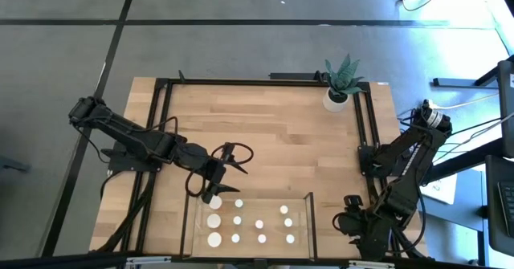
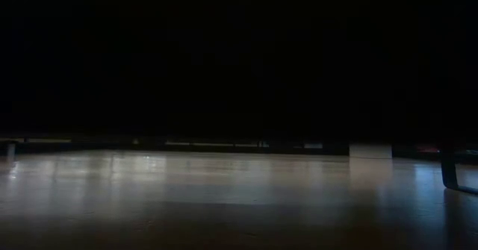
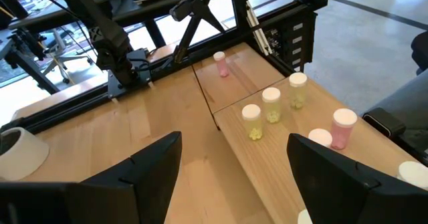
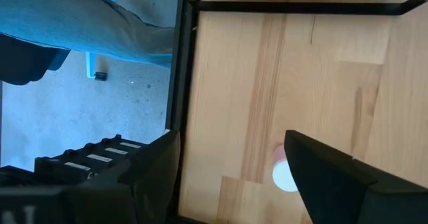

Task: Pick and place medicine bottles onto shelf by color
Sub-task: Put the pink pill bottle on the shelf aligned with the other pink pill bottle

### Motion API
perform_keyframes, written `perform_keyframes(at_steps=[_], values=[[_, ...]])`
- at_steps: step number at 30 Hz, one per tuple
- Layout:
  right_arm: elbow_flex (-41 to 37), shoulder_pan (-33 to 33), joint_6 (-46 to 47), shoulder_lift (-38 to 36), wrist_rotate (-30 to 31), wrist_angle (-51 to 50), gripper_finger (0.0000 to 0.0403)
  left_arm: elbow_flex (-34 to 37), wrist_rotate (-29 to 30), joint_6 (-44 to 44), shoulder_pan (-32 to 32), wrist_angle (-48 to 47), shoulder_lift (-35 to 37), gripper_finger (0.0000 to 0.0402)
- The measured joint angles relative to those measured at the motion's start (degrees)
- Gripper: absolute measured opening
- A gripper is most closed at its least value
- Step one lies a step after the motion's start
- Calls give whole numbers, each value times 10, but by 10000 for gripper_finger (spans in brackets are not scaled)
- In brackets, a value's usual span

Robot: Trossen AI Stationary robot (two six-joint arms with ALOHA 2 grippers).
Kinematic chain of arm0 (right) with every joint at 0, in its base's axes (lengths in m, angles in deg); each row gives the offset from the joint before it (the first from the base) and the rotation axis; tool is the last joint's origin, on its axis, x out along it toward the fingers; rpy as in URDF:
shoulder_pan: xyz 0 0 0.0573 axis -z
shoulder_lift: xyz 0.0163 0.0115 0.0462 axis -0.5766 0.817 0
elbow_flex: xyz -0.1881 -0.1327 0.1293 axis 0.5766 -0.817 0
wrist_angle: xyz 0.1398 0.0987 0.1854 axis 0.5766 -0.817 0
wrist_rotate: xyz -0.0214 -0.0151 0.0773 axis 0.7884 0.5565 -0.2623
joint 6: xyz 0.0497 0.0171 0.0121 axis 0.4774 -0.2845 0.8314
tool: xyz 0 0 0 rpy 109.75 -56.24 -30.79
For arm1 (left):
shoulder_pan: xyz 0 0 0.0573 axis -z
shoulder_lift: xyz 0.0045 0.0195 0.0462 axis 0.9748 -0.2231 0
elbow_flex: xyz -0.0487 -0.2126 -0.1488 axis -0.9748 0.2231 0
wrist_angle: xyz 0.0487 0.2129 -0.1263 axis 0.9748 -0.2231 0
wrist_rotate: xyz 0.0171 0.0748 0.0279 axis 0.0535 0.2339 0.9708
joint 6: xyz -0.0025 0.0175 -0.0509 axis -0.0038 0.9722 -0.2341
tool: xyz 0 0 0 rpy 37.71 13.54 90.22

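Surface: wooden tabletop (image 1: pixel 265 132), plant pot (image 1: pixel 336 99) at far edge | Shelf (image 1: pixel 253 245) at near edge holds medicine bottles (image 1: pixel 238 220) | Left gripper (image 1: pixel 215 185) over shelf's corner, jaws wide, empty | Right gripper (image 1: pixel 347 221) beside shelf, jaws wide.

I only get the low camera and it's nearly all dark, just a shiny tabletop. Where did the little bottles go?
Observer: The high view shows them. The medicine bottles stand in rows on the shelf, at the table's edge between the two arms.
Operator: Is a claw close to them?
Observer: Yes. The left gripper hovers over the shelf's left end, open and holding nothing.
Operator: What's the other claw doing?
Observer: The right gripper is open at the table's right side, above a single white-capped bottle that stands on the tabletop, not on the shelf.
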Motion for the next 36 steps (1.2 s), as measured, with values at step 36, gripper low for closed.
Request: perform_keyframes(at_steps=[36], values=[[-2, -3, 198, 129, -51, -103, 271, 0, 0, 0, 0, 0, 0, 265]])
